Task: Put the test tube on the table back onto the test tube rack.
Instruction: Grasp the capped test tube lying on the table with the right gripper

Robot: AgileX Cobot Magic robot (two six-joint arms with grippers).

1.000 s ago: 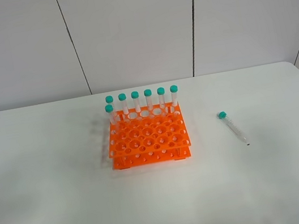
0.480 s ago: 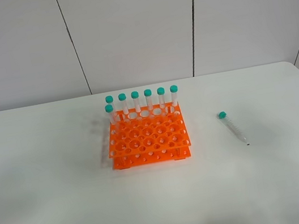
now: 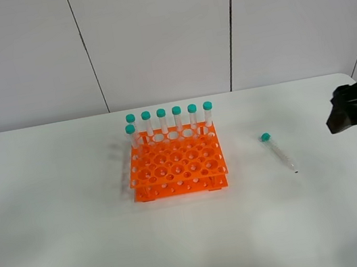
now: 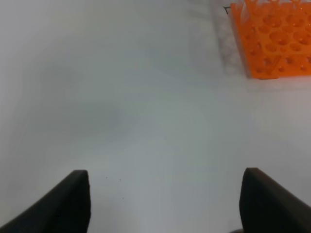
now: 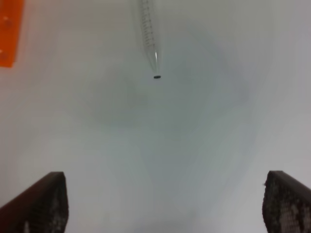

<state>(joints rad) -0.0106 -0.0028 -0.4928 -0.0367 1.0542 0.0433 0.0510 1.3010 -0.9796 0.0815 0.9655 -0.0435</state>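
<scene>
Jaws on both arms stood spread, gripping nothing. The test tube [image 3: 279,153] lay on the desk [image 3: 61,249], apart from the rack [image 3: 177,168].

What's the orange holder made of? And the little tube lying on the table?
The orange rack looks like plastic: bright, even color, smooth molded round holes. The test tube lying on the table seems clear plastic, maybe glass; you see white through it. Its teal cap looks like plastic too.

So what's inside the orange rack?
Seven teal-capped tubes stand in the test tube rack: six along the back row, one just in front at the left. The other holes look empty. The tubes' lower ends are hidden inside the rack.
</scene>
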